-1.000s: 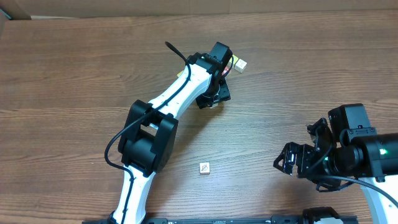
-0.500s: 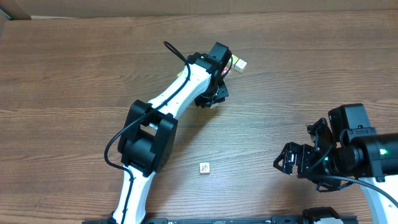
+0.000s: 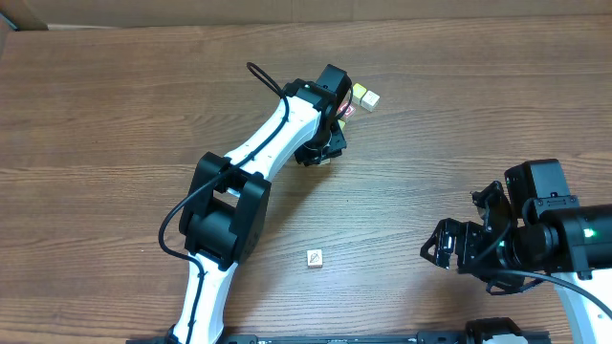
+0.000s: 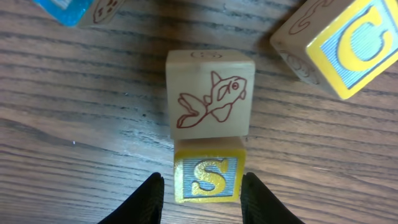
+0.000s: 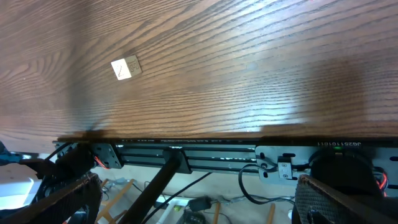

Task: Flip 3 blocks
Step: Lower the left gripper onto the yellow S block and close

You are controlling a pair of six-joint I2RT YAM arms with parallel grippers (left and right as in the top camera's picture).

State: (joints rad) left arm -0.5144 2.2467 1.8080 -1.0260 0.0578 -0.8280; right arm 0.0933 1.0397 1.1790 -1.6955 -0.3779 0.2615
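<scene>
Overhead, left gripper (image 3: 322, 153): over the far middle of the table (image 3: 115, 115). Two blocks (image 3: 365, 96) sit just beyond it at 1 o'clock. This arm is much the nearer to that cluster.
Overhead, lone block (image 3: 314, 258): well apart from the cluster, at 9 o'clock from the right gripper (image 3: 449, 250).
Left wrist, S block (image 4: 208, 178): flat on the wood between the jaws, touching the fish block (image 4: 210, 93) at its 12 o'clock.
Left wrist, grip: jaws stand close either side of the S block, with a thin gap on one side. A firm hold cannot be told.
Right wrist, right gripper: spread wide, holding nothing. The lone block lies at 11 o'clock.
</scene>
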